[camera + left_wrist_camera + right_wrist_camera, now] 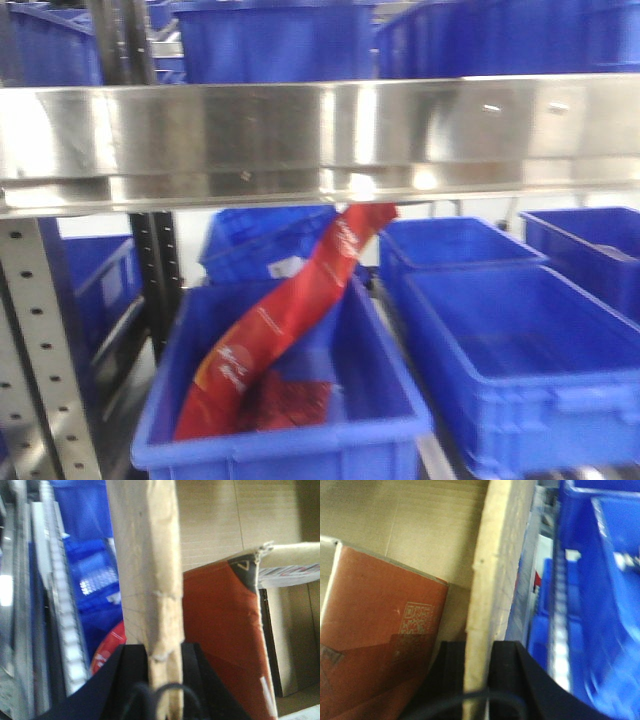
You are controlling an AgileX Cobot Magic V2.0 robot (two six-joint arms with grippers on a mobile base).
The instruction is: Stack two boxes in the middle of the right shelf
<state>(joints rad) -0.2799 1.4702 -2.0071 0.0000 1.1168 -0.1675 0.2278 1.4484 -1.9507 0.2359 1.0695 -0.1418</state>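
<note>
The left end effector (164, 652) is closed on an upright wall of a brown cardboard box (145, 555), the worn edge of the wall being pinched between the two black fingers (131, 662). The right end effector (479, 647) is likewise clamped on a pale cardboard wall, taken to be of the same box. A red carton (220, 630) is seen just beyond each gripped wall, against brown cardboard. Blue bins (600, 605) are seen on the outer side of each wall. In the front view the steel shelf board (320, 130) is stretched across the upper part, its shiny front lip carried on a grey perforated upright (40, 350). Below its edge, a red packet (290, 310) is leaned in a blue bin. How the box stands relative to the shelf cannot be told.
</note>
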